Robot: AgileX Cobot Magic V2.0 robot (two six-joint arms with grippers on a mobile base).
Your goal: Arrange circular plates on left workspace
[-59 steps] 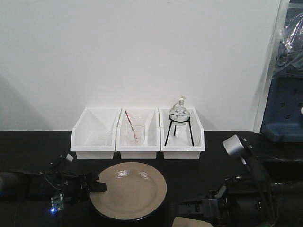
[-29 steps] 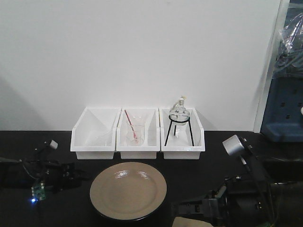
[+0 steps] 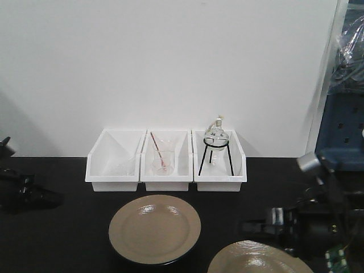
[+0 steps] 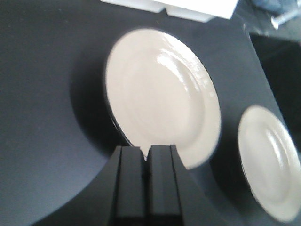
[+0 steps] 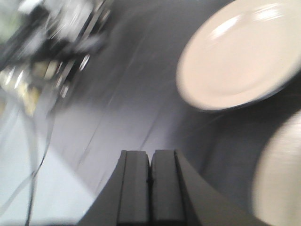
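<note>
Left fingers (image 4: 131,179) pressed together, empty; right fingers (image 5: 163,183) likewise. One plate (image 3: 154,229) flat on bench (image 3: 57,239), centre, before bins (image 3: 166,162). Second plate (image 3: 259,260) front right, just beside right fingers, well apart from left. Likely right arm's job.

Bare countertop (image 3: 62,239) lies left of the plate (image 3: 154,228); white bins (image 3: 165,170) stand close behind it.

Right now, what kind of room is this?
Probably a science lab: a round glass flask on a tripod stand and a beaker sit in white bins on a black countertop.
</note>
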